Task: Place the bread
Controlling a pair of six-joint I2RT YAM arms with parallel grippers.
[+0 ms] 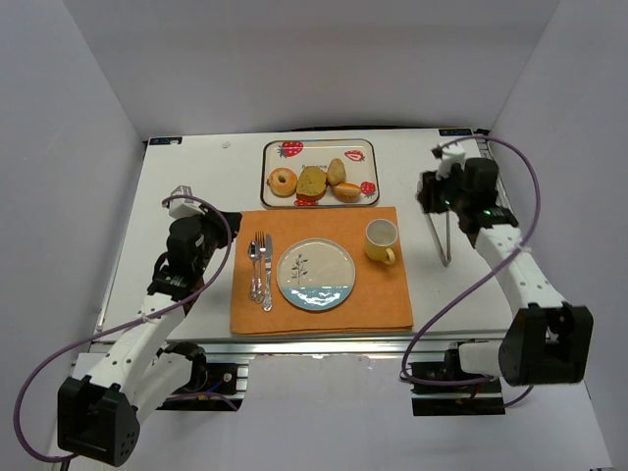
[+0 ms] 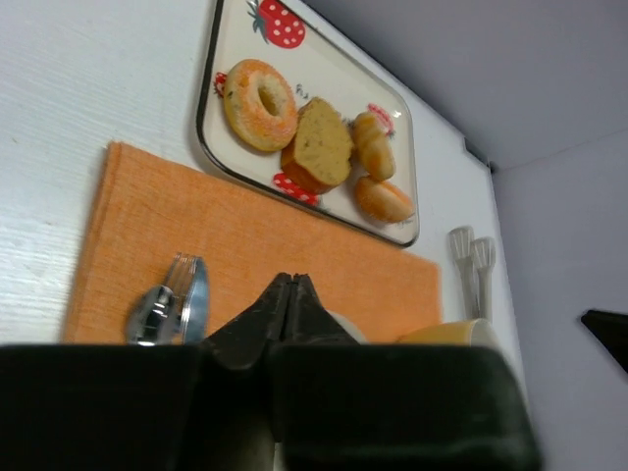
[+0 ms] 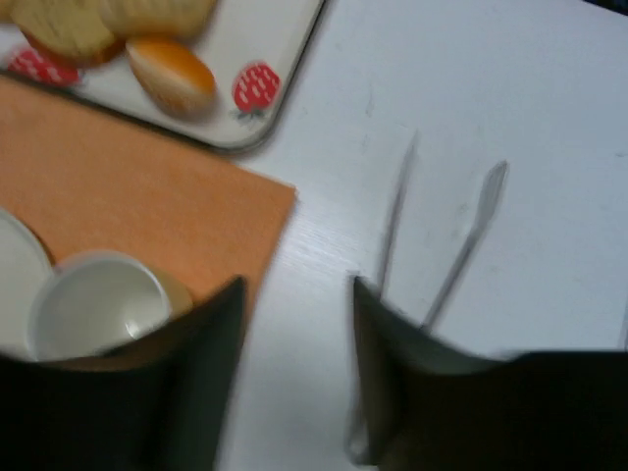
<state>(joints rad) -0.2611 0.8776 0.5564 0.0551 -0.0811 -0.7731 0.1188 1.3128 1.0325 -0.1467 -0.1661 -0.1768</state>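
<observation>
White rectangular desk (image 1: pixel 196 177): fills the middle of the top view and carries everything below.

Two white-and-black arms: these rise from the bottom corners of the frame. The left hand (image 2: pixel 290 285) is at centre left, beside the mat's left edge. It is clenched, its fingertips meeting and grasping nothing. The right hand (image 3: pixel 299 294) is at upper right, above the desk just right of the mat. It is released, with a clear gap between its fingers and nothing in them.

Orange rectangular cloth placemat (image 1: pixel 383 294): lies at the centre of the frame.

White rectangular tray with strawberry print (image 1: pixel 319 152): sits at upper centre, its near rim touching or just overlapping the mat's far edge.

Round white ceramic plate with a blue band and leaf motif (image 1: pixel 316 276): rests at mid-mat.

Slim metal tongs (image 1: pixel 446 240): lie on the bare desk right of the mat, just below the right hand.

Steel spoon (image 1: pixel 252 257), fork (image 1: pixel 259 265) and knife (image 1: pixel 267 275): lie side by side, left of the plate.

Yellow ceramic mug (image 1: pixel 381 238): stands upright at the plate's upper right.

Breads: all four are on the tray, from left to right a sugared ring doughnut (image 1: pixel 282 183), a brown cut loaf piece (image 1: pixel 312 183), a pale oval roll (image 1: pixel 337 172) and a glazed golden bun (image 1: pixel 347 191).
</observation>
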